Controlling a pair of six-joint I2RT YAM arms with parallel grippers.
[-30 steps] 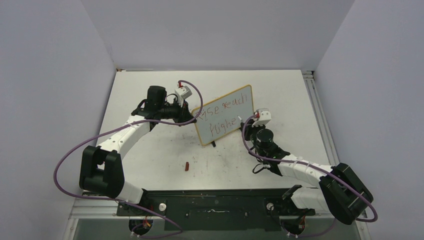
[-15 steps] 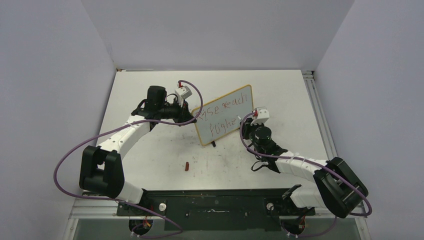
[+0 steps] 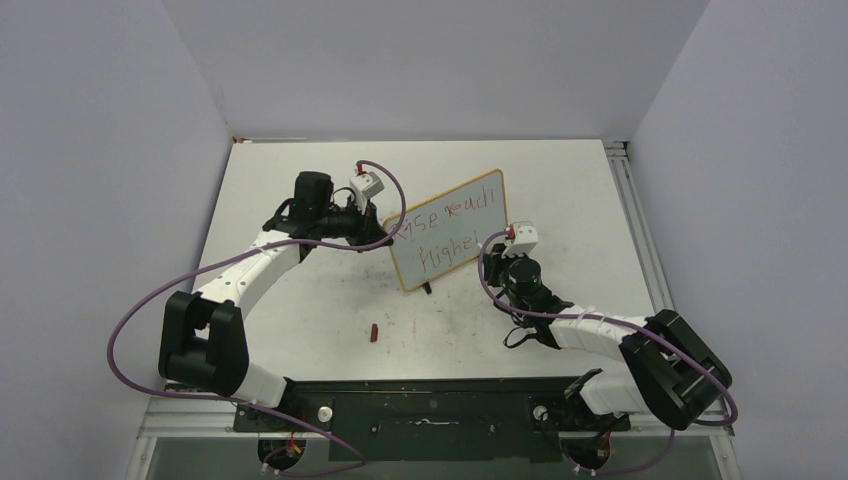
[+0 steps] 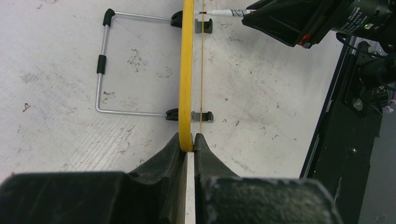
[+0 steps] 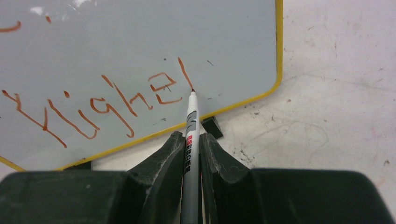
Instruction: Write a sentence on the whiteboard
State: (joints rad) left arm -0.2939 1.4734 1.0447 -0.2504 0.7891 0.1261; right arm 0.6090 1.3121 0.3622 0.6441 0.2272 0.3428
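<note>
— So, from above, where are your hands?

— My left gripper (image 3: 385,237) is clamped on the left edge of the whiteboard (image 3: 415,270), which stands tilted on the table (image 3: 300,300). My right gripper (image 3: 498,248) sits closed at the board's lower right corner. The sentence (image 3: 447,232) runs in two red-brown lines between my hands. A small red piece (image 3: 373,331) lies on the table, nearer my bases than the left hand and well apart from the board. Pale walls (image 3: 420,60) close in three sides.

— And the left wrist?

— Both fingers pinch the yellow frame, seen edge-on, and the board runs straight away from them. Left of my fingers the wire stand (image 4: 100,65) rests on the scuffed surface. Black feet (image 4: 204,116) stick out on either side of the frame. At the far end a marker (image 4: 224,12) meets the board's face, gripped by my other hand.

— The right wrist?

— My fingers are shut on the marker's barrel. Its tip, straight ahead, touches the lower end of a slanted stroke just after "highe". The frame's rounded corner lies right of the tip. One black foot is just beyond my fingertips, and stained table lies further right.
</note>
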